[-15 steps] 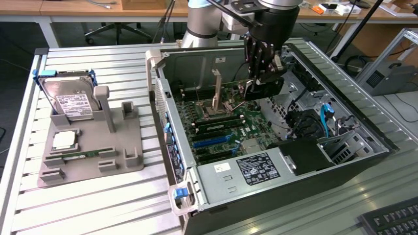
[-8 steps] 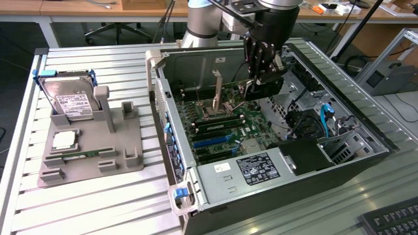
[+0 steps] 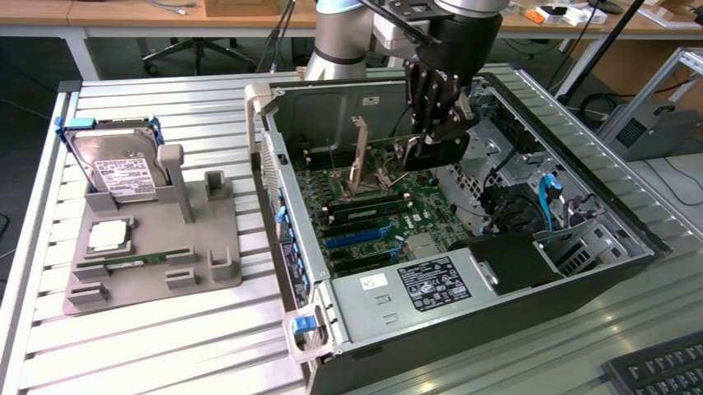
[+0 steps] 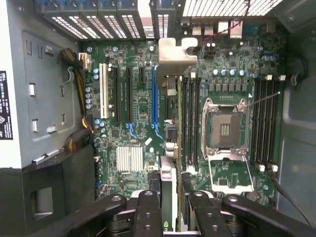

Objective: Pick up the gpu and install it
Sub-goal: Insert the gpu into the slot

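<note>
gpu (image 4: 169,187) edge-on in gripper (image 4: 173,213), over motherboard (image 4: 139,111)

We seem to be in a robotics lab: an open PC case (image 3: 495,329) on a slatted metal bench (image 3: 165,346), with wooden desks (image 3: 132,12) behind.

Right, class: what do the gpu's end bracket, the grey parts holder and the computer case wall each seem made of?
gpu end bracket: bare metal, probably steel; pale silvery sheen, bent tab.
grey parts holder: matte plastic, possibly printed; dull blocks.
computer case wall: unpainted sheet metal; grey, folded edges.
</note>
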